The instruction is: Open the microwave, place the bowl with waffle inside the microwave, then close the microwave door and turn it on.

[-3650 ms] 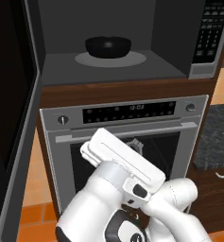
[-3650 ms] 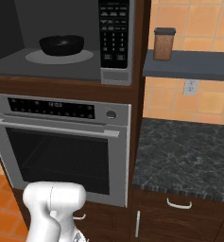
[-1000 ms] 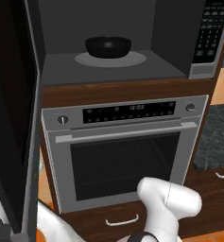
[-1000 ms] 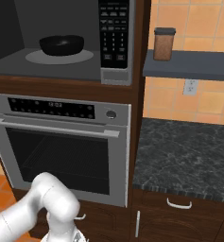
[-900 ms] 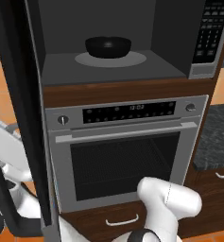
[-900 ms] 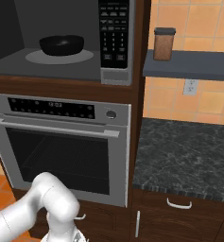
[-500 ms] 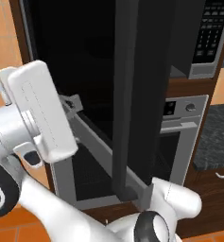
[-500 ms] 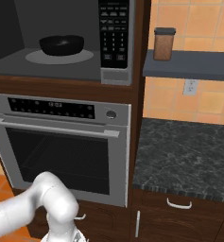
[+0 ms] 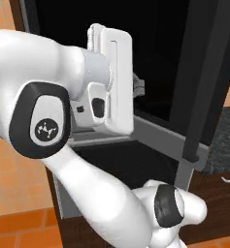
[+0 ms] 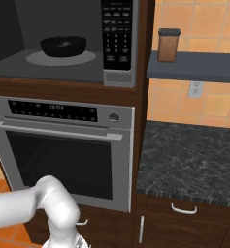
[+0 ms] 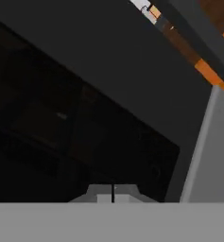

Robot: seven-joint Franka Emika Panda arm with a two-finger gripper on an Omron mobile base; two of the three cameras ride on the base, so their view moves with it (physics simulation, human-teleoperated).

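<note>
Pressing microwave door (image 9: 204, 72) with gripper (image 11: 112, 193) (fingers pressed together, empty); bowl (image 10: 63, 46) inside.

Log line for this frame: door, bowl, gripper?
microwave door: partly open | bowl: on turntable inside microwave | gripper: shut, empty, against door glass | start: not yet

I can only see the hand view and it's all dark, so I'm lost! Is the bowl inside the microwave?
Observer: Yes. The right base view shows the black bowl on the turntable inside the microwave.
Operator: Why is my picture so dark?
Observer: In the left base view the arm's hand is right up near the dark glass of the microwave door.
Operator: Is the door shut?
Observer: Not yet. From the right base view the cavity is wide open.
</note>
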